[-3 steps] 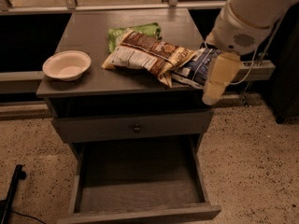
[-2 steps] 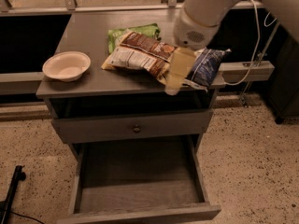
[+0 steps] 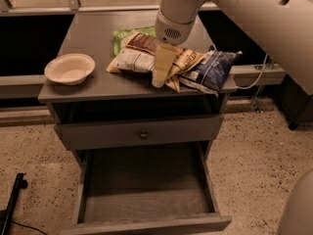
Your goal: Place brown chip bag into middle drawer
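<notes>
The brown chip bag (image 3: pixel 136 58) lies flat on top of the grey cabinet (image 3: pixel 93 33), with its white label panel facing up. My gripper (image 3: pixel 160 75) hangs from the white arm and points down over the bag's right half, hiding part of it. I cannot tell whether it touches the bag. The middle drawer (image 3: pixel 146 192) is pulled out below, low in the view, and its bare floor shows nothing in it.
A green bag (image 3: pixel 124 35) lies behind the brown one and a dark blue bag (image 3: pixel 215 68) lies to its right at the cabinet's edge. A white bowl (image 3: pixel 70 68) sits at the left. A slightly open drawer with a small knob (image 3: pixel 143 135) is above the wide-open drawer.
My arm has swung left from beyond the cabinet's right edge, past the blue bag, and the gripper now hangs over the brown chip bag. The bags and the drawer have not moved.
</notes>
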Motion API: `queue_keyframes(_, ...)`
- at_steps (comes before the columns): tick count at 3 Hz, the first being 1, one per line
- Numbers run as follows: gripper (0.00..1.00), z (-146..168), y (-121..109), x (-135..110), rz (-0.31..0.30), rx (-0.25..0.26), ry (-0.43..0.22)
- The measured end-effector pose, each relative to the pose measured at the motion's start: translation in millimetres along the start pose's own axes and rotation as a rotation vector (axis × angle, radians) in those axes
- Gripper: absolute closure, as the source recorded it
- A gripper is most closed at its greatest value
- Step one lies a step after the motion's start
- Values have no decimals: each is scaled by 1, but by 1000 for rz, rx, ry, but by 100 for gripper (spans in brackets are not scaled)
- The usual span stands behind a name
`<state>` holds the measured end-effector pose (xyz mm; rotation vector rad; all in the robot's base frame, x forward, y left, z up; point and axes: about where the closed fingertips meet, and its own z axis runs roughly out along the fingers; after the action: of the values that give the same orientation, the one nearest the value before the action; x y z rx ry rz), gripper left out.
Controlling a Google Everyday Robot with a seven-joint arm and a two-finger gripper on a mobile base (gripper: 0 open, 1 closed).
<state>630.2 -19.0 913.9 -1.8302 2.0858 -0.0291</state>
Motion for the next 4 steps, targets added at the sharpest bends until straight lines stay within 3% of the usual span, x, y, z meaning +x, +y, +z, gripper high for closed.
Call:
queue_keyframes(2,0,18,-50,42,95,136,82)
queue_keyframes(3,15,35,-53,39,104,158,77)
queue_keyframes(4,38,48,-46,36,139,138,14)
